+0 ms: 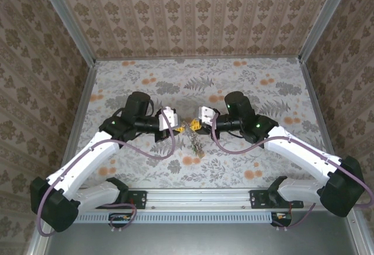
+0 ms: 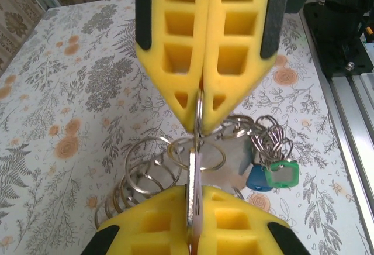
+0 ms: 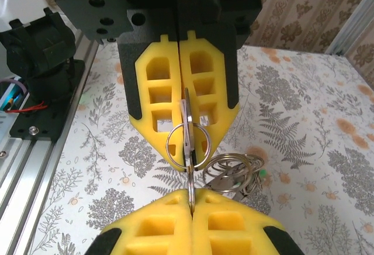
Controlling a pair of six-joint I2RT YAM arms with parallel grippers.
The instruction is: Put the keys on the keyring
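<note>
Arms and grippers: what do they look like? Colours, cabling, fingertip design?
The two match. The left arm and right arm have white links, black joint housings and a green light each. A purple cable loops along each arm. The left gripper and right gripper have white bodies. Their fingers are yellow with rectangular cut-outs and black backing.

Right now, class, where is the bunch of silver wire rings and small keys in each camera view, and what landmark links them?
Top external: the bunch of silver wire rings and small keys is at centre, just below the yellow foam fingers.
Left wrist: bunch across the lower middle, green-headed key at its right.
Right wrist: bunch right of centre, low.
Shared landmark: those fingers, meeting tip to tip.
</note>
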